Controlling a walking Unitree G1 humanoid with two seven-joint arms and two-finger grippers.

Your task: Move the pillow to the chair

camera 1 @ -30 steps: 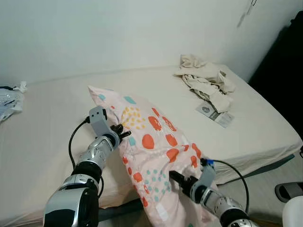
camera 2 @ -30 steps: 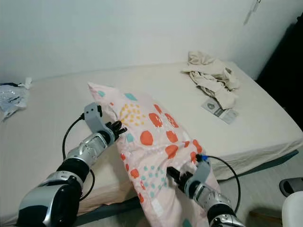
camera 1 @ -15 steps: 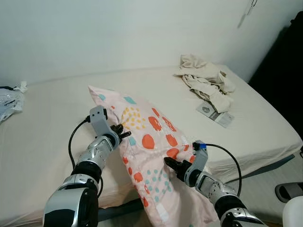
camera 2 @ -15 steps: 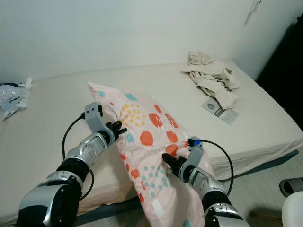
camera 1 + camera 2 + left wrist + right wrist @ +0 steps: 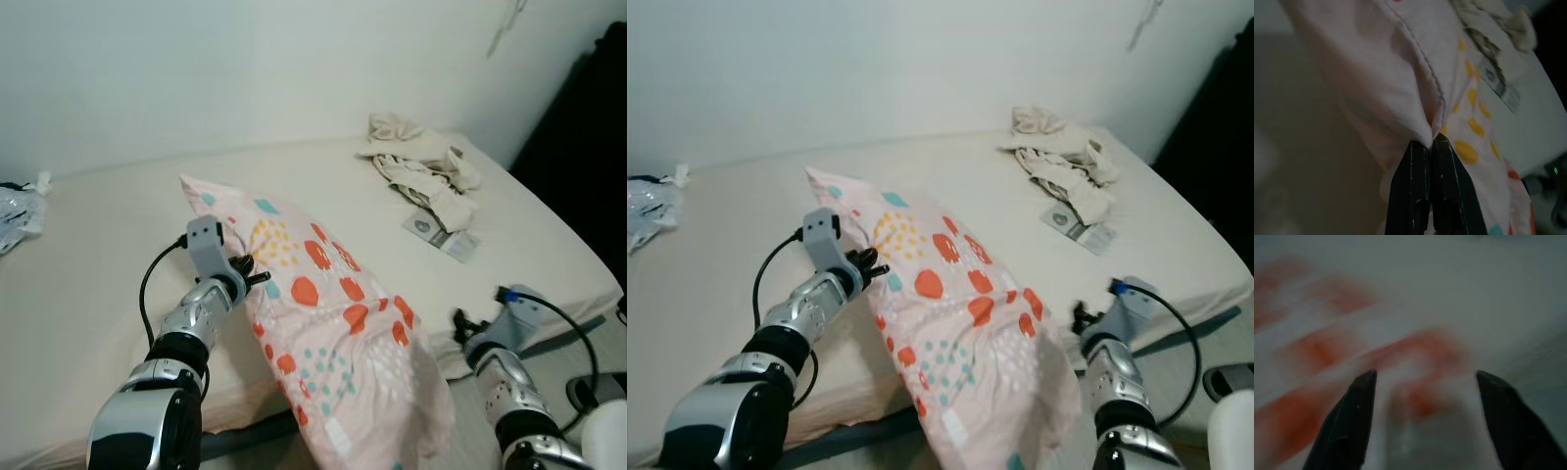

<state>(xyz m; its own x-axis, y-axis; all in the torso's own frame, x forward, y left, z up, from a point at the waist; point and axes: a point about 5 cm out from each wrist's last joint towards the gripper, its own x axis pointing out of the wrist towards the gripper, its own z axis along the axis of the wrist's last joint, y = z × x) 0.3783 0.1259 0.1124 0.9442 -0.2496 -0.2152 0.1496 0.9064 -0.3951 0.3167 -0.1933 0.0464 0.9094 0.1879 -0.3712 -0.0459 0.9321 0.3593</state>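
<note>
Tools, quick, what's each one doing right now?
Left tool: closed, pinching the pillow at its seam.
Right tool: open, holding nothing, beside the pillow.

tool [image 5: 1422,396] fingers spread before blurred pillow [image 5: 1327,342].

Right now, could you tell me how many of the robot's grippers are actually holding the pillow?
1: the left gripper pinches the pillow at its seam; the right gripper is open beside its lower end.

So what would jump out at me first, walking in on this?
Probably the pink pillow with orange and teal spots, hanging off the bed's near edge. The left claw pinches its seam, while the right claw is open beside the pillow's lower end, holding nothing. At the bed's far right corner lies a heap of crumpled beige clothes.
</note>
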